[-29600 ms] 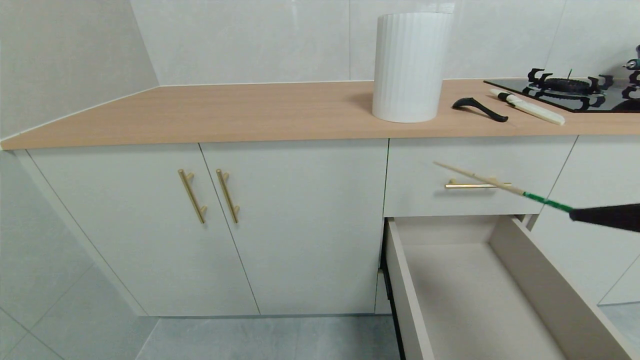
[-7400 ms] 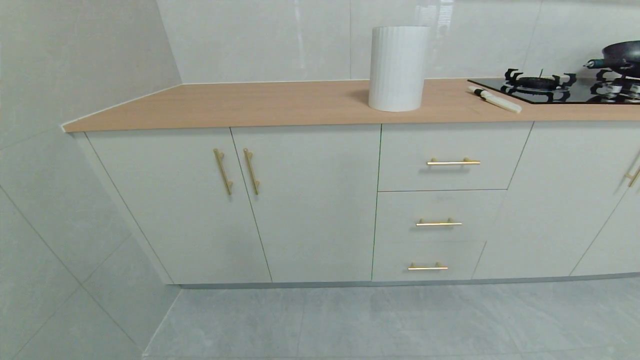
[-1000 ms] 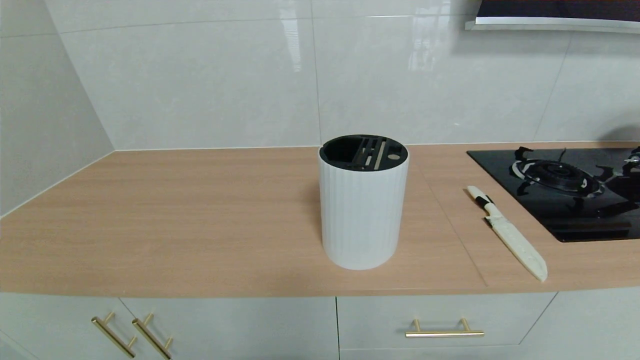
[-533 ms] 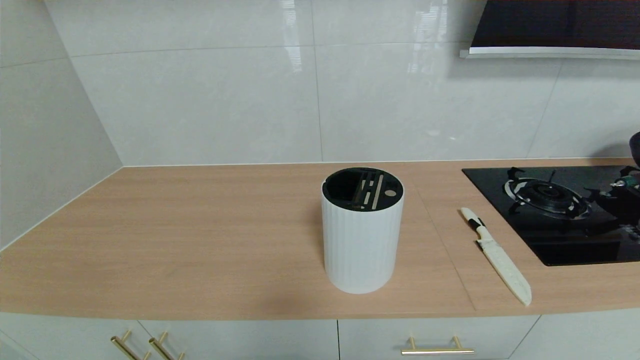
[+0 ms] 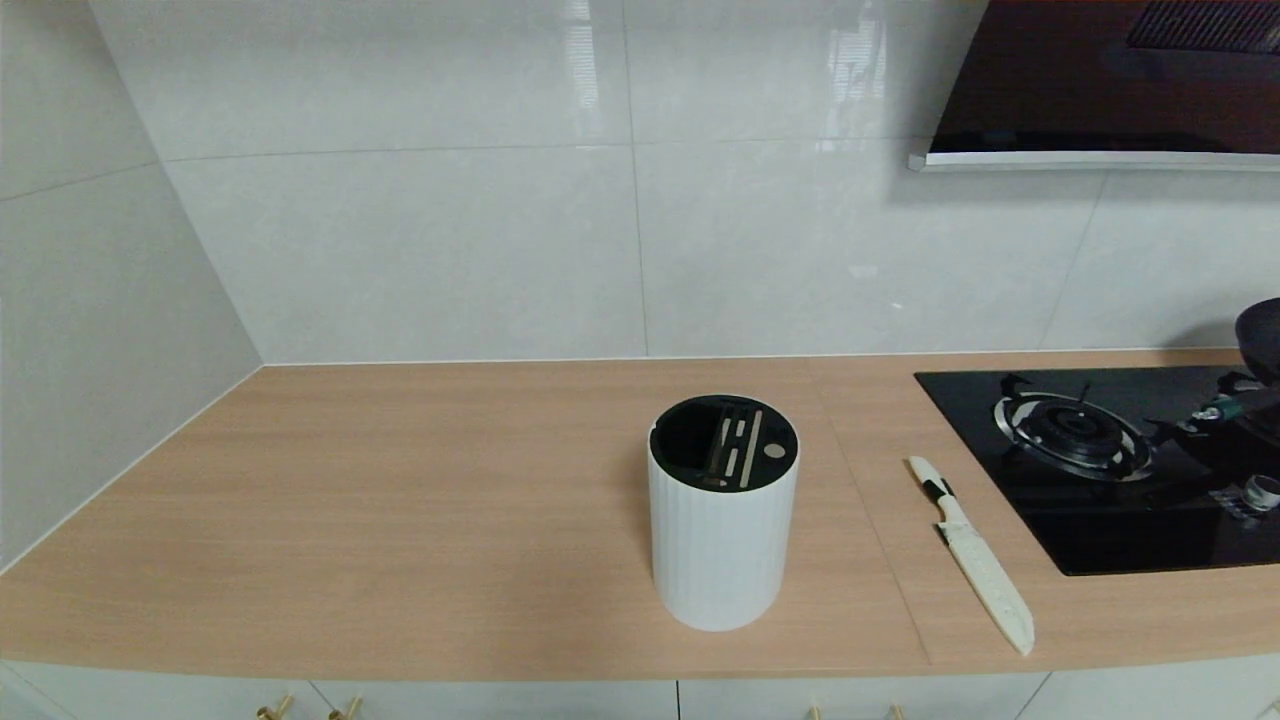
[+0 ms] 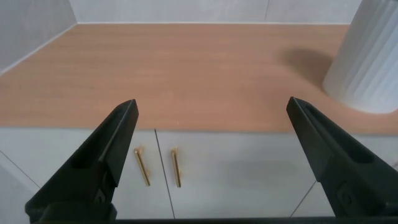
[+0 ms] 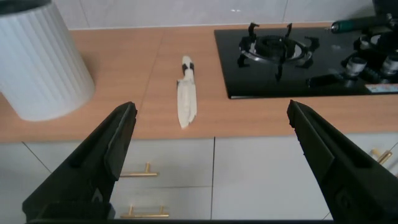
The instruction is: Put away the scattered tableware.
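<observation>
A cream-bladed knife (image 5: 969,553) with a black band on its handle lies flat on the wooden counter (image 5: 420,500), between the white ribbed knife holder (image 5: 722,530) and the black hob (image 5: 1100,460). The holder stands upright with dark slots in its top. In the right wrist view the knife (image 7: 186,93) lies beyond my right gripper (image 7: 211,165), which is open and held in front of the counter edge. My left gripper (image 6: 211,165) is open too, in front of the counter's left part, with the holder (image 6: 367,62) off to one side.
A gas burner (image 5: 1070,430) sits on the hob, with a dark pan (image 5: 1262,340) at the far right edge. A range hood (image 5: 1100,90) hangs above. Cabinet doors with gold handles (image 6: 158,167) and drawers (image 7: 140,171) lie below the counter. Tiled walls close the back and left.
The head camera has risen and tilted up, so the counter sits lower in the picture and more hood shows. Knife and holder keep their places on the counter.
</observation>
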